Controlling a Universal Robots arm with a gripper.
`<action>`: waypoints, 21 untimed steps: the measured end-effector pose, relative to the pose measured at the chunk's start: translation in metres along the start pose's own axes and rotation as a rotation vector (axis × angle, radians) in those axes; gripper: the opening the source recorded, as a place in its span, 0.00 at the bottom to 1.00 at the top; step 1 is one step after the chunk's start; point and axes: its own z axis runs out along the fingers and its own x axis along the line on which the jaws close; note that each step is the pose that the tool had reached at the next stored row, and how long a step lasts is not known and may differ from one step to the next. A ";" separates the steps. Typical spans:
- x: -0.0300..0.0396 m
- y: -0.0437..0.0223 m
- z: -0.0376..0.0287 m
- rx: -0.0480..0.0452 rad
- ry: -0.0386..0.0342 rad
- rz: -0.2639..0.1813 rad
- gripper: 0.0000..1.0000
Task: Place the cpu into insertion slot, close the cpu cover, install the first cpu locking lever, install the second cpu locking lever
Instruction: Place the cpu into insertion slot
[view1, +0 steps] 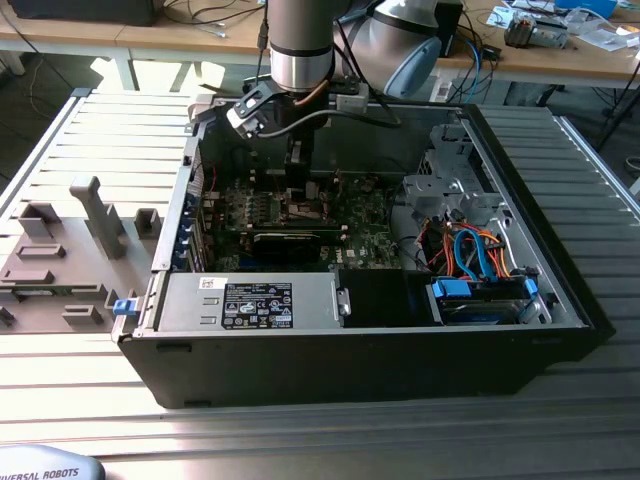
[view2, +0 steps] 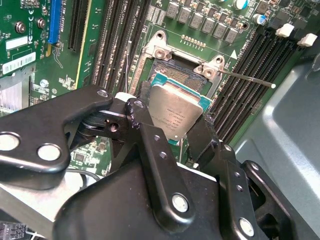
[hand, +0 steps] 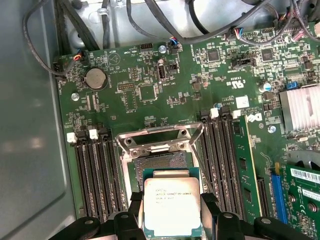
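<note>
In the exterior view, the arm reaches down into the open computer case (view1: 350, 372). Its gripper (view1: 298, 172) hangs over the green board (view1: 372, 245), at the far side of the case.

In the second wrist view, the black fingers (view2: 150, 135) pinch the cpu (view2: 174, 107) by two edges, right by the insertion slot (view2: 167, 67).

In the first wrist view, the cpu cover (hand: 165, 131) is flipped open. The slot lies bare between it and the cpu.
</note>
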 end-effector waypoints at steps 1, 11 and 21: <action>0.0000 0.0000 0.0000 0.0000 0.0000 0.001 0.54; 0.0000 0.0000 0.0001 0.0007 -0.0005 0.010 0.54; 0.0000 0.0000 0.0003 0.0013 -0.0010 0.020 0.54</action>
